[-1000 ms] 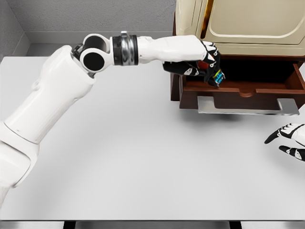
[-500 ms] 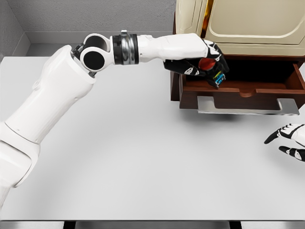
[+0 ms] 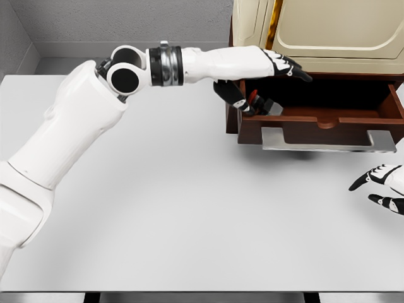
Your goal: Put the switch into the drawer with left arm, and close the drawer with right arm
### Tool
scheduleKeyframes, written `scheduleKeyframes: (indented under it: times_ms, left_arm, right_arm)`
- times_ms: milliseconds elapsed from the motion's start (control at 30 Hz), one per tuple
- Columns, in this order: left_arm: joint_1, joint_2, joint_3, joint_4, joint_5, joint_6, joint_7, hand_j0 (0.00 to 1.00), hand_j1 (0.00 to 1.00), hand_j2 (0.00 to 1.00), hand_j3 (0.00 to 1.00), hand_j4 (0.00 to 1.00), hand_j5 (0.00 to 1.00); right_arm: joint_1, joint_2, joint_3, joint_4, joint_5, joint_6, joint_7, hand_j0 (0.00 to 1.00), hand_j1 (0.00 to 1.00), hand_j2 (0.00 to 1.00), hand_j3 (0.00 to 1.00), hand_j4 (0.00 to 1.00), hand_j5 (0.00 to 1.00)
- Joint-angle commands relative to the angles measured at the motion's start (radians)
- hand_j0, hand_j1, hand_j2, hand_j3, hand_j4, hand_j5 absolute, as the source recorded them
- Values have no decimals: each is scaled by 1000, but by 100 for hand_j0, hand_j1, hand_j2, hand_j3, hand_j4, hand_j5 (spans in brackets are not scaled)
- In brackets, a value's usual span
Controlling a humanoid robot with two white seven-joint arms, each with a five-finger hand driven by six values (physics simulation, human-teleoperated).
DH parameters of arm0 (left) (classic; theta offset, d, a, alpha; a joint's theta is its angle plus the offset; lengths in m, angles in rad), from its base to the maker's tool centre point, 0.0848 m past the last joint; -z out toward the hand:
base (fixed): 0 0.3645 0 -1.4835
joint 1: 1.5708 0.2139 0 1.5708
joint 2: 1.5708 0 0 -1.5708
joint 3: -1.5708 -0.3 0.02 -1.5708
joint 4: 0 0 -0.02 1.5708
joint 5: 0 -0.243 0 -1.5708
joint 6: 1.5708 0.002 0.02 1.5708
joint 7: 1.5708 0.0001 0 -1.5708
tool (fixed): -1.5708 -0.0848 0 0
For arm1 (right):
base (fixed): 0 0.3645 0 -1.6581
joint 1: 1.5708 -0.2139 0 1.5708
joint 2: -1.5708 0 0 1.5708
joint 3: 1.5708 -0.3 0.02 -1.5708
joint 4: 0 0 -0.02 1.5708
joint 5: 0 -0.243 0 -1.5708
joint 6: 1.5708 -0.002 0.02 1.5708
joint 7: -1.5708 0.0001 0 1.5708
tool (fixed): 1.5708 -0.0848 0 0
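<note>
Left robot hand [image 3: 265, 79] reaches over the left end of the open drawer [image 3: 328, 120], arm extended from the picture's left across the white tabletop [image 3: 189, 208]. Its fingers [image 3: 293, 67] are spread apart and hold nothing: the upper ones point straight out to the right above the drawer, the thumb and lower fingers hang down toward the drawer's left corner. The switch [image 3: 260, 104] lies just below this robot hand, inside the drawer at its left end; only a red bit and a grey-dark part show over the drawer's front wall, close to the lowered fingertips, and whether they touch cannot be told. The drawer is pulled out of a dark wooden cabinet [image 3: 232, 107], with a flat metal handle [image 3: 328, 140] under its front edge, below and to the right of the left robot hand. A cream-coloured appliance [image 3: 328, 31] sits on top of the cabinet, right behind the hand. Right robot hand [image 3: 385, 188] shows at the picture's right edge, well apart, low over the tabletop, fingers loose and apart, holding nothing.
</note>
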Motion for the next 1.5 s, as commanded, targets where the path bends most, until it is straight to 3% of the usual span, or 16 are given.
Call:
scheduleKeyframes:
  times_ms: [0,67,167,300,367,433,500,667,967,1467]
  left_arm:
    - [-2,0,1,-10,26,3,0,100,100,100,100,100,100]
    - [-5,5,4,-36,36,3,0,100,100,100,100,100,100]
    - [0,57,10,-152,94,3,0,100,100,100,100,100,100]
    - [3,279,12,-344,284,3,0,100,100,100,100,100,100]
    - [9,403,12,-349,336,3,0,100,100,100,100,100,100]
    - [43,537,12,-344,332,3,0,100,100,100,100,100,100]
    - [112,612,7,-336,325,3,0,100,100,100,100,100,100]
    - [170,612,41,-281,318,3,0,100,100,100,100,100,100]
    - [167,615,39,-279,318,3,0,100,100,100,100,100,100]
    - [167,615,39,-279,318,3,0,100,100,100,100,100,100]
  right_arm:
    - [-2,-1,0,0,-7,3,0,58,58,58,58,58,58]
    - [-2,-1,2,0,-7,3,0,57,57,57,57,57,57]
    - [-9,-1,3,0,-7,3,0,51,51,51,51,51,51]
    - [-49,-2,40,0,-7,3,0,45,45,45,45,45,45]
    - [-60,-2,43,1,-7,3,0,44,44,44,44,44,44]
    - [-69,-2,43,1,-9,3,0,44,44,44,44,44,44]
    - [-69,-4,43,3,-9,3,0,44,44,44,44,44,44]
    - [-71,-22,31,4,-14,3,0,48,48,48,48,48,48]
    - [-104,-39,28,3,-18,3,0,48,48,48,48,48,48]
    - [-52,-51,21,1,-18,3,0,53,53,53,53,53,53]
